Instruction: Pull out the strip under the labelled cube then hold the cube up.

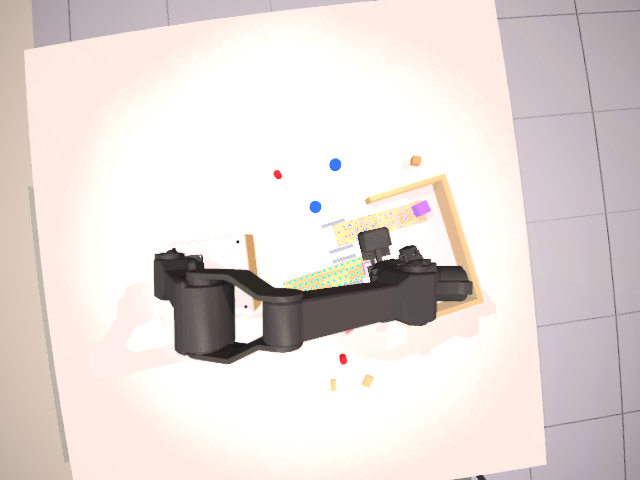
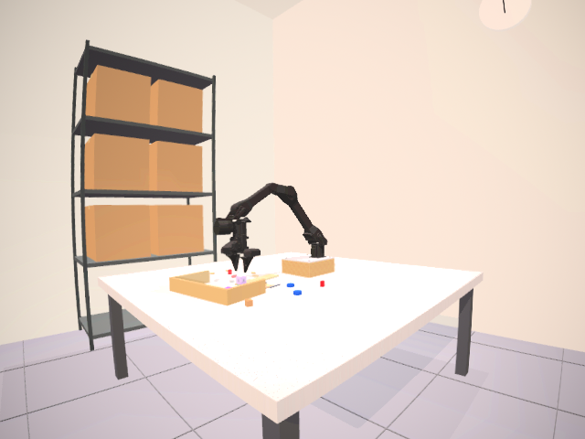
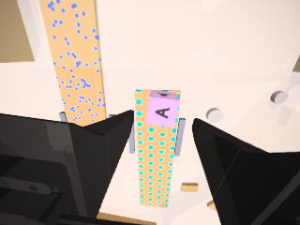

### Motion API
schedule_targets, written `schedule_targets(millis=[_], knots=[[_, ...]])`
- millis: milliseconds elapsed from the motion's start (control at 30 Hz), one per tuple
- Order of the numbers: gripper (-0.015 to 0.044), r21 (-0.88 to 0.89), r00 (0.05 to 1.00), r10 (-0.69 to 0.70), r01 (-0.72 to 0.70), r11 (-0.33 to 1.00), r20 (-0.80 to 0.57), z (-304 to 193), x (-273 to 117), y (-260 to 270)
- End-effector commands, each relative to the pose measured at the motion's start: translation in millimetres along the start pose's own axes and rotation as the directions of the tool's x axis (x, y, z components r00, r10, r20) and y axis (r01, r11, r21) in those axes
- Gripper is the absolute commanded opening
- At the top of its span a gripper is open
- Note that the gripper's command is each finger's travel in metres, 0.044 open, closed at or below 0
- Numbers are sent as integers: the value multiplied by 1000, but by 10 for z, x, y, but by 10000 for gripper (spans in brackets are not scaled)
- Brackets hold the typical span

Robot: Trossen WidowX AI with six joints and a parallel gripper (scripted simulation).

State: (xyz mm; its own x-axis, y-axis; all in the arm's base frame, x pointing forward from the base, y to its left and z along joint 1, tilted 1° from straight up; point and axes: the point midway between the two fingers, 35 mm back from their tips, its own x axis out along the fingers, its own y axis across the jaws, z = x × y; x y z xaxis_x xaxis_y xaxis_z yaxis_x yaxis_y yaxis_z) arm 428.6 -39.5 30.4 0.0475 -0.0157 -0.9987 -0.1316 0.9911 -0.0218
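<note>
The labelled cube (image 3: 162, 110) (image 2: 241, 280), pale purple with a black letter A, rests on the far end of the teal-dotted strip (image 3: 155, 161) (image 1: 323, 276). That strip lies between two short grey rails. My gripper (image 3: 163, 118) (image 2: 240, 270) is open and empty, pointing down above the cube, with one finger to each side of it in the wrist view. The arm hides part of the cube and strip in the top view. A blue-speckled strip (image 1: 348, 230) (image 3: 77, 61) lies beside it, with a plain purple cube (image 1: 421, 208) on its far end.
A low tan wall (image 1: 457, 237) (image 2: 200, 292) surrounds the strips' far ends on three sides. Two pale cylinders (image 3: 215, 115) (image 3: 278, 97) stand right of the labelled cube. Blue discs (image 1: 334, 164) (image 1: 315, 206), red pieces (image 1: 277, 174) (image 1: 343, 359) and small tan blocks (image 1: 367, 380) (image 1: 416, 160) lie around.
</note>
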Motion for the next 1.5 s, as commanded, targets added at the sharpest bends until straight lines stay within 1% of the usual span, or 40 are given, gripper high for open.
schedule_targets(millis=[0,633,833,967,1200,1333,1467], knots=[[250,4,1000,-2,2,1000,-7,-10,92,-1],[250,4,1000,-2,2,1000,-7,-22,402,2],[250,4,1000,-2,2,1000,-7,-24,425,3],[145,0,1000,1,-1,1000,-4,-16,401,6],[98,0,1000,1,-1,1000,-4,-16,401,6],[0,1,1000,1,-1,1000,-5,-37,380,11],[0,1,1000,1,-1,1000,-6,-168,267,42]])
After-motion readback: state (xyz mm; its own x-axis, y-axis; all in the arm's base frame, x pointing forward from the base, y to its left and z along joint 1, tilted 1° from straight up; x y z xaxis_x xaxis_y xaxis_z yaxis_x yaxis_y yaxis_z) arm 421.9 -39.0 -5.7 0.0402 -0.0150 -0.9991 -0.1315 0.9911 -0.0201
